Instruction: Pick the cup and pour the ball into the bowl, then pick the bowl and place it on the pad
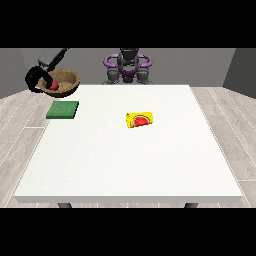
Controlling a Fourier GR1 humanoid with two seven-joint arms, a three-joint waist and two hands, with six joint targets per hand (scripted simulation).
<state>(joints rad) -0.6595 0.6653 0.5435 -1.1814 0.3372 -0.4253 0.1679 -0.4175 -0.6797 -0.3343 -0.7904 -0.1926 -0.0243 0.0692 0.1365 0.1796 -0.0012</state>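
White counter (pixel 130 165) with the task largely advanced. The brown bowl (pixel 66 80), carried off the counter's far corner at the view's left, holds the red ball (pixel 53 86), so the pour appears complete. The hand at the view's left (pixel 35 80) curls around the bowl's rim. The green pad (pixel 63 110) lies just below, unoccupied; placement remains. The yellow cup (pixel 140 120) lies on its side mid-counter. No other hand is visible.
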